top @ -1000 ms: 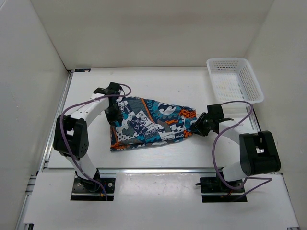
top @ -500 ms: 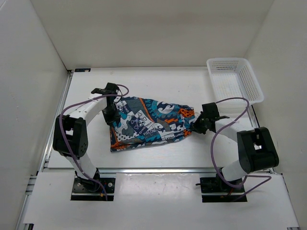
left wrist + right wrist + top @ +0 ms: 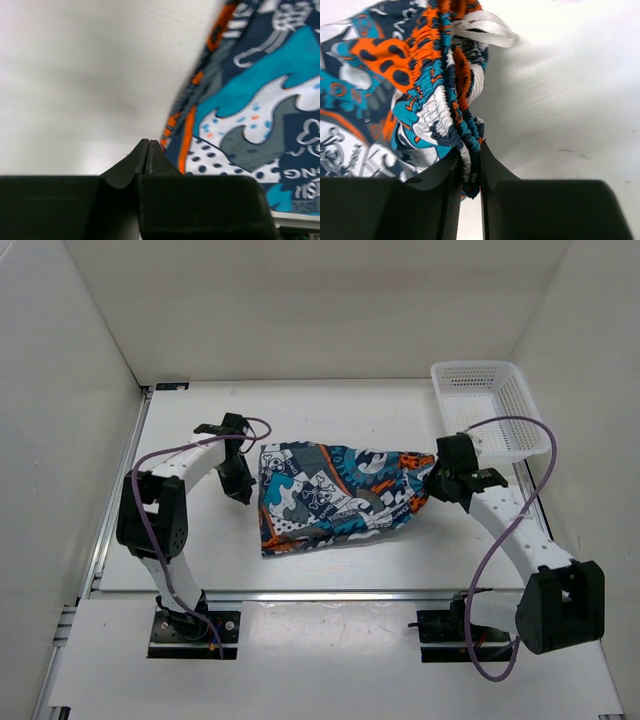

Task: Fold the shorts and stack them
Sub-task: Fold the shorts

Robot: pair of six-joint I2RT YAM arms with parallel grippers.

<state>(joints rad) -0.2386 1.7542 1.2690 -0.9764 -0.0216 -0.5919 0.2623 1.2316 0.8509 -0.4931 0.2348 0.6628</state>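
On the bench we judged the shorts unfolded, right end effector clamping them, left end effector closed empty beside them.

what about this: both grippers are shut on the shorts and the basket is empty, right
Only the right gripper is shut on the shorts. The left wrist view shows the left gripper shut on nothing, beside the cloth's edge. The basket is empty.

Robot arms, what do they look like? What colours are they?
Both the left arm and right arm have white tubes joined by chunky black joints. A thin purple cable loops along each one. The left gripper and right gripper are black, with flat, tapering fingers.
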